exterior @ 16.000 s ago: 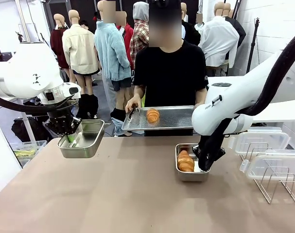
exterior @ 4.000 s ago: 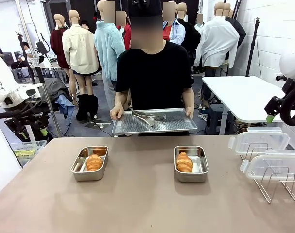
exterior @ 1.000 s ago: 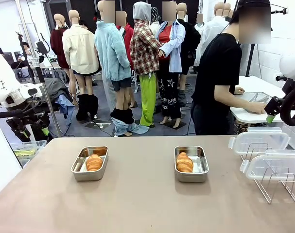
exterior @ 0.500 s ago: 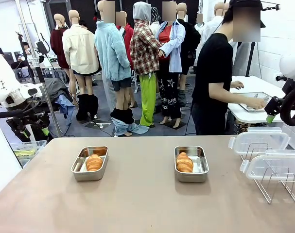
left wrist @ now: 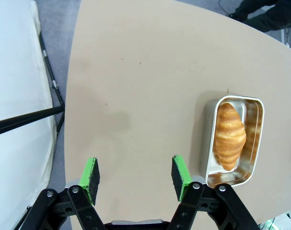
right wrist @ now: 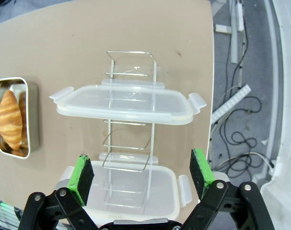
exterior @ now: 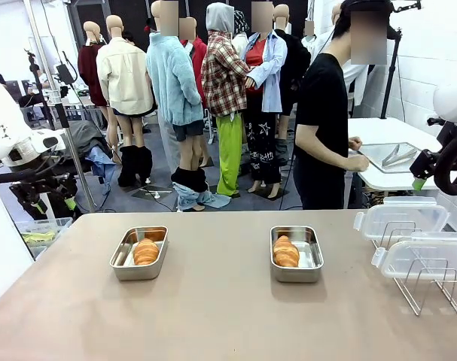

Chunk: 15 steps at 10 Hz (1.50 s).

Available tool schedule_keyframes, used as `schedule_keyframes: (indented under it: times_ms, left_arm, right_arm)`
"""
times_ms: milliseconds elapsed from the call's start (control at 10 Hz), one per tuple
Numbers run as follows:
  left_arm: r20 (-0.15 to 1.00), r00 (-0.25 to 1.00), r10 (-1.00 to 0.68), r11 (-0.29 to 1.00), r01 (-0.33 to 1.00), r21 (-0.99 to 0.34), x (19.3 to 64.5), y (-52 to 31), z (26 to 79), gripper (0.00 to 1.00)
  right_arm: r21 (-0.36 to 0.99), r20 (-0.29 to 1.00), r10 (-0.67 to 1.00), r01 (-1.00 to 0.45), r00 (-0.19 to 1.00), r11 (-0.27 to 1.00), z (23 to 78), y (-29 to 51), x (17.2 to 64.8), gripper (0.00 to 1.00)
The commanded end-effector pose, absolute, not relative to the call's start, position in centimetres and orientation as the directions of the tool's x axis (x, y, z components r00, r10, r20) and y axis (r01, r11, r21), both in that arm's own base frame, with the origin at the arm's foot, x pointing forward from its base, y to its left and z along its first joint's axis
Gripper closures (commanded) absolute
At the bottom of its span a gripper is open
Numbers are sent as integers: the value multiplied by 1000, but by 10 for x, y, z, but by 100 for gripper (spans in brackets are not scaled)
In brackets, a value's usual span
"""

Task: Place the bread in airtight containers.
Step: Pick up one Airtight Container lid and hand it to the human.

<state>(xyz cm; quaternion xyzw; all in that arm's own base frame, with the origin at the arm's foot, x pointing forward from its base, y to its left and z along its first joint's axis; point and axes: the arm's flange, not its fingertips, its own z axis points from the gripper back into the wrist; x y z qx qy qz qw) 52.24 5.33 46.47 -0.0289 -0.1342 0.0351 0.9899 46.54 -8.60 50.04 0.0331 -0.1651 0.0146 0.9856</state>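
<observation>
Two steel airtight containers stand open on the brown table, the left one (exterior: 127, 269) and the right one (exterior: 312, 256). Each holds one golden bread roll: left (exterior: 146, 251), right (exterior: 286, 251). My left gripper (exterior: 53, 204) hangs open over the table's left part, well clear of its tub. From the left wrist, the open gripper (left wrist: 135, 172) looks down on bare table, with the container (left wrist: 254, 139) and bread (left wrist: 230, 135) to the right. My right gripper (exterior: 420, 180) is raised at the far right. In the right wrist view it (right wrist: 143, 175) stands open above two clear lids (right wrist: 126, 105).
Two clear snap lids (exterior: 400, 218) (exterior: 424, 257) rest on a wire rack (exterior: 431, 289) at the table's right edge. A person (exterior: 326, 113) stands by a white side table (exterior: 379, 131) holding the perforated tray (exterior: 390, 154) with tongs.
The person at the side table has shifted left and drawn the hands back from the tray. Both arms, both tubs and the rolls are where they were.
</observation>
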Motion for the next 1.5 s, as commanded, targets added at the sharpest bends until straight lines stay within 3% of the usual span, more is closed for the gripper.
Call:
schedule_keyframes:
  times_ms: [0, 1400]
  left_arm:
    - [269, 961, 67, 997, -55, -53, 522, 54, 468, 22]
    - [269, 961, 67, 997, -55, -53, 522, 54, 468, 22]
  right_arm:
    - [53, 324, 5, -24, 946, 998, 502, -84, 469, 0]
    - [53, 324, 5, -24, 946, 998, 502, -84, 469, 0]
